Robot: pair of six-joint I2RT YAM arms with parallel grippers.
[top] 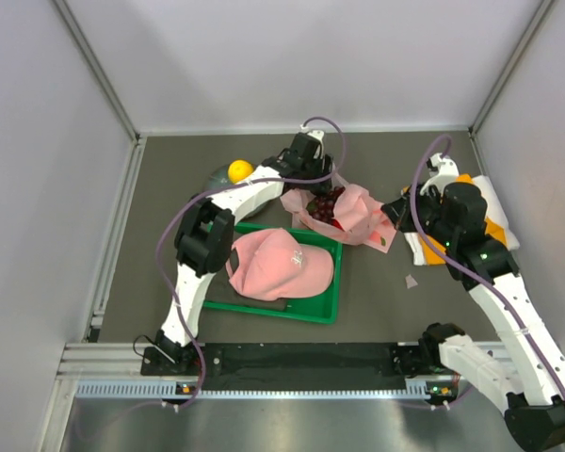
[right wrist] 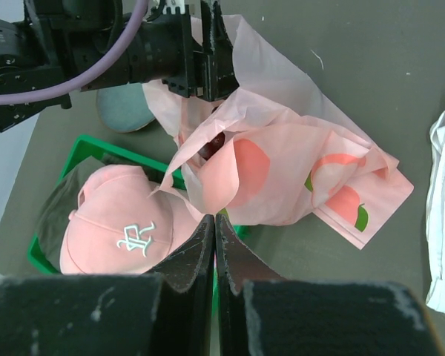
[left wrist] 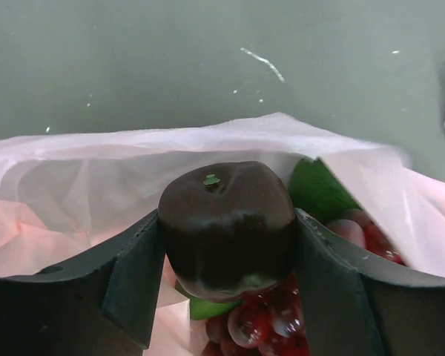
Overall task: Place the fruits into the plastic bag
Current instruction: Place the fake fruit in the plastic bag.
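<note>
My left gripper [left wrist: 226,231] is shut on a dark brown round fruit [left wrist: 226,211], its fingers pressing both sides. It hovers over the mouth of the pink plastic bag [left wrist: 96,178]. Dark red grapes [left wrist: 271,319] and a green avocado [left wrist: 319,189] lie inside the bag. From above, the left gripper [top: 314,185] reaches to the bag [top: 358,215], where the grapes [top: 326,203] show. A yellow-orange citrus [top: 240,170] sits behind the left arm. My right gripper [right wrist: 215,216] is shut and empty; from above it sits at the bag's right side [top: 394,211].
A green tray [top: 331,303] holds a pink baseball cap [top: 278,264] near the middle. An orange and white cloth [top: 496,224] lies at the right wall beneath the right arm. A grey-green rounded object [top: 217,178] sits by the citrus. A small scrap [top: 411,281] lies on the table.
</note>
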